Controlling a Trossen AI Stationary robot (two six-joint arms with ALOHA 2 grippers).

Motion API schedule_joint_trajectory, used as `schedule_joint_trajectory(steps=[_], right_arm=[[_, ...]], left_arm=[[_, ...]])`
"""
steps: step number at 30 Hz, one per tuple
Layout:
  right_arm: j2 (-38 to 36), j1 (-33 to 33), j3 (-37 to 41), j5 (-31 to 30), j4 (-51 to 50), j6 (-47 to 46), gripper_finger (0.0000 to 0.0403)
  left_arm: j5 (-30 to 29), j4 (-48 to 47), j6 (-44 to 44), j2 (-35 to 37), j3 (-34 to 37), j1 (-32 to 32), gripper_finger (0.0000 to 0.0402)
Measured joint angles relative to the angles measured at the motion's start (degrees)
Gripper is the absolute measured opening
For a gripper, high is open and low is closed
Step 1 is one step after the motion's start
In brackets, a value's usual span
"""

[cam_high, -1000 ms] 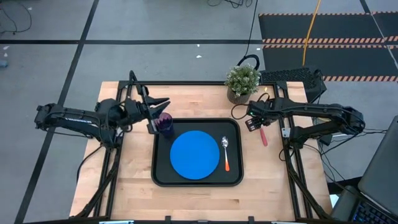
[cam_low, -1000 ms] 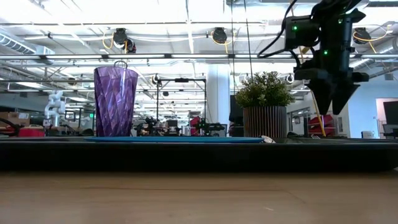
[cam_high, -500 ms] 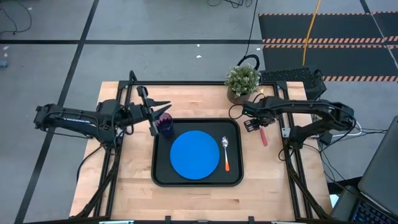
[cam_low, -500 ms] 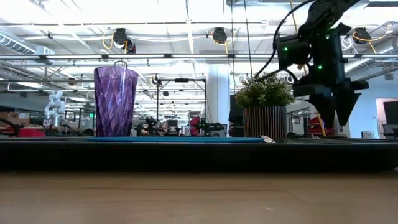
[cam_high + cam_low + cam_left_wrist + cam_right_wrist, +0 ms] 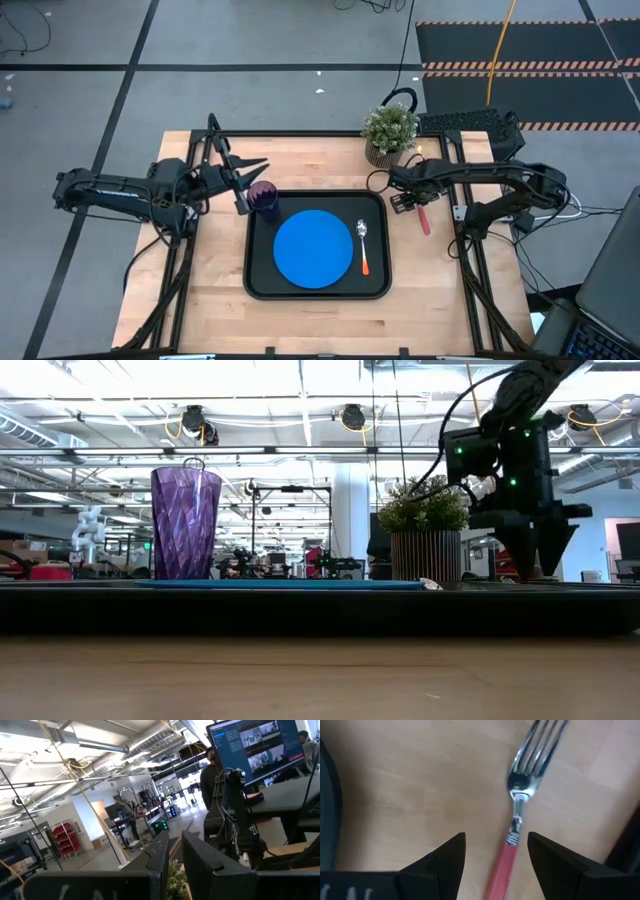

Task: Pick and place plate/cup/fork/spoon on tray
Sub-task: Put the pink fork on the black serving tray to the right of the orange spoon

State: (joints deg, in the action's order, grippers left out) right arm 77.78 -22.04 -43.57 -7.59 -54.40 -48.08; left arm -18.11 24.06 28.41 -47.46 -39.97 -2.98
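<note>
The black tray [image 5: 260,285] lies mid-table. On it are the blue plate [image 5: 313,249], the orange-handled spoon [image 5: 363,245] to the plate's right, and the purple cup [image 5: 266,198], upright at the tray's far left corner. The cup also shows in the low view [image 5: 185,523]. The red-handled fork [image 5: 425,220] lies flat on the wood right of the tray. My right gripper [image 5: 496,850] is open, pointing down, low over the fork [image 5: 517,815], one finger on either side of its neck, apart from it. My left gripper [image 5: 250,185] is open just left of the cup, not touching it.
A potted green plant [image 5: 390,130] stands at the table's far edge, just beyond my right gripper. It also shows in the low view [image 5: 425,540]. Bare wood lies near and left of the tray. A person at monitors shows in the room beyond the table.
My right gripper has come down toward the fork, staying open. My left gripper has barely moved. The cup stands still and upright on the tray.
</note>
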Motion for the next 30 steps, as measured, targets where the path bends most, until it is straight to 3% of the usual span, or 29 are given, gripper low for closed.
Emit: schedule_joint_trajectory(steps=[15, 30], right_arm=[[0.0, 0.0, 4.22, -0.15, 0.85, 0.79, 0.0206], [0.0, 0.0, 6.41, 0.19, 3.94, 0.76, 0.0153]], left_arm=[[0.0, 0.01, -0.03, 0.02, 0.0, 0.0, 0.0056], [-0.02, 0.02, -0.07, -0.02, 0.0, 0.0, 0.0056]])
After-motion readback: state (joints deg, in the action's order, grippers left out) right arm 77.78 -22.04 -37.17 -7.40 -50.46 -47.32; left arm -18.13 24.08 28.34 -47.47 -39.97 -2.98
